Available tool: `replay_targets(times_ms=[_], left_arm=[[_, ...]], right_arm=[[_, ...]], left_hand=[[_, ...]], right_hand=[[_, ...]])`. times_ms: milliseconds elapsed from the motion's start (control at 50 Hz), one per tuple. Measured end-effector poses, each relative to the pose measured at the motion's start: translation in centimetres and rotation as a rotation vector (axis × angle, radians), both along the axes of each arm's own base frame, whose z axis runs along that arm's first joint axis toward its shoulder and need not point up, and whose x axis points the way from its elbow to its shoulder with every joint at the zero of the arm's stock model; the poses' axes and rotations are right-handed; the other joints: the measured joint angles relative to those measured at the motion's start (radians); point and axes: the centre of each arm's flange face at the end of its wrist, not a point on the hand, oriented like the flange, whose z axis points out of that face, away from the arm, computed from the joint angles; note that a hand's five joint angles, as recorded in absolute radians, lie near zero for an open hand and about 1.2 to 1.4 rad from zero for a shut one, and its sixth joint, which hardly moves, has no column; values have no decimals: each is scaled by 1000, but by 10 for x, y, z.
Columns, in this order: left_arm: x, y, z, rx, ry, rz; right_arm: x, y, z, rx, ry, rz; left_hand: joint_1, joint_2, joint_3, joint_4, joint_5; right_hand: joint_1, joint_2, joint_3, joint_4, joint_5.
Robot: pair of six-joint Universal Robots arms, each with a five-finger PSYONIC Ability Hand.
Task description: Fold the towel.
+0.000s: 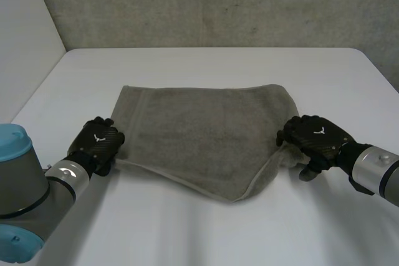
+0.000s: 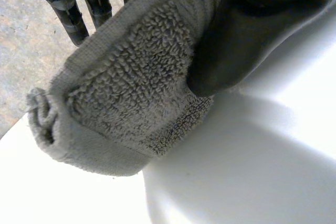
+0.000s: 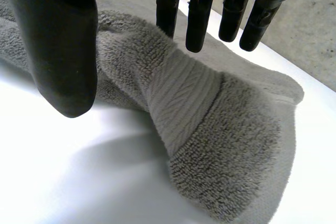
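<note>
A grey towel (image 1: 206, 135) lies folded on the white table (image 1: 206, 66), its near edge sagging to a point towards the front. My left hand (image 1: 100, 141) is at the towel's near left corner. In the left wrist view its thumb (image 2: 236, 40) pinches that corner (image 2: 126, 93) against the fingers (image 2: 73, 14) behind it. My right hand (image 1: 312, 135) is at the towel's near right corner. In the right wrist view its fingers (image 3: 199, 14) are straight above the bunched corner (image 3: 210, 129), and the thumb (image 3: 63, 51) is in front of the cloth.
A grey concrete wall (image 1: 218, 4) rises behind the table's far edge. Bare table surface lies in front of the towel and beyond it.
</note>
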Motion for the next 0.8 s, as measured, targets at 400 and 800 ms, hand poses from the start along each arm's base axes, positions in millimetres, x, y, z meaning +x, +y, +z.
replay_targets(times_ms=[400,800], left_arm=[[7,-2,7,-18,4,22],[14,-8,11,-31,8,44]], right_arm=[[-16,-22,-13,13,29,-74],[-50,-18,30,34,120,-125]], left_hand=[[1,-4,0,0,-4],[1,-4,0,0,-4]], right_hand=[[482,464,0,0,504],[-88,-100,0,0,-112]])
